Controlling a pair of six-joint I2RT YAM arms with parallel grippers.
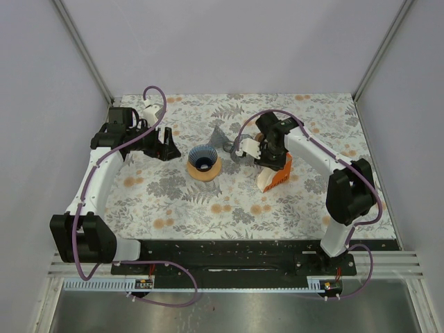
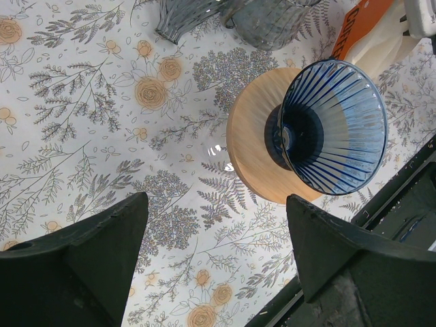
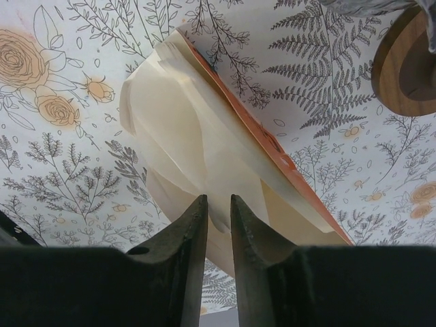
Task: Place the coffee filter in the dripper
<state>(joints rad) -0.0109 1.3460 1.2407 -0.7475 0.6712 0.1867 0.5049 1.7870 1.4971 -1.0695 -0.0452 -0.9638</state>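
The blue ribbed dripper (image 1: 203, 161) stands on a round wooden base (image 2: 252, 150) at mid table; in the left wrist view the dripper (image 2: 334, 126) is empty. A stack of cream coffee filters (image 1: 270, 182) lies in an orange packet (image 3: 272, 146) to its right. My right gripper (image 1: 269, 165) is down on the stack, its jaws (image 3: 219, 199) nearly together with a fold of the top filter (image 3: 204, 143) pinched between them. My left gripper (image 1: 166, 146) is open and empty just left of the dripper, above the cloth (image 2: 216, 201).
A grey glass vessel (image 1: 220, 137) and a second grey glass piece (image 2: 272, 20) stand behind the dripper. The flowered cloth (image 1: 208, 208) covers the table. White walls enclose the back and both sides.
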